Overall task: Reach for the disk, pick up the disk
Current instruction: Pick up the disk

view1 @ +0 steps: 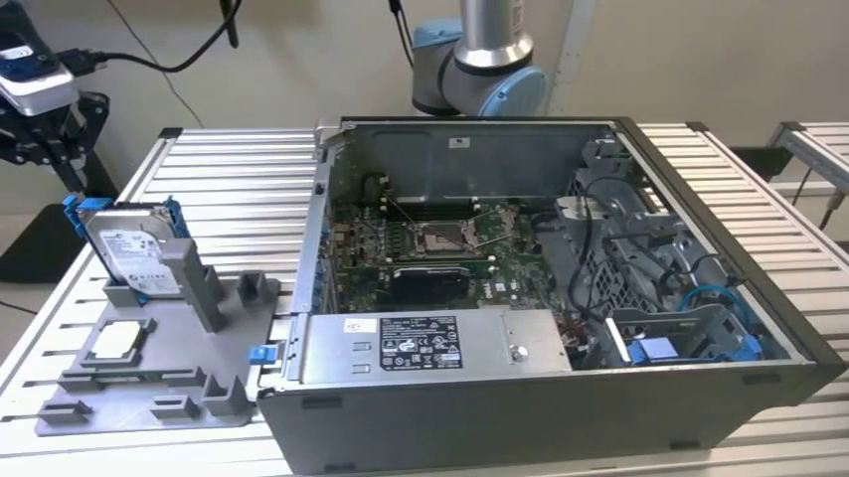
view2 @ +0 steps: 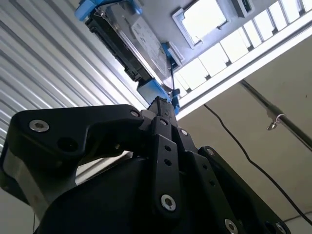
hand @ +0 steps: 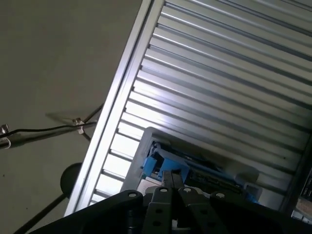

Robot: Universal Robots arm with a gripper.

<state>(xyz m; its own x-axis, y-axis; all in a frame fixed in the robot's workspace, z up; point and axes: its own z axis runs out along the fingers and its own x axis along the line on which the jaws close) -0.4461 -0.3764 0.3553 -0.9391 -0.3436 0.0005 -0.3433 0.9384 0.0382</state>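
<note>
ribbed metal table (view1: 226, 169) | blue-framed silver disk (view1: 133, 248) upright in grey tray (view1: 139, 390)

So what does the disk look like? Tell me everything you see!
The disk is a flat silver metal box with a white printed label on its face and a blue plastic bracket round its edges. It stands upright on edge in a slot of the grey holder, on the slatted table at the exterior view's left, beside the open computer case. The gripper is apart from it.
</note>
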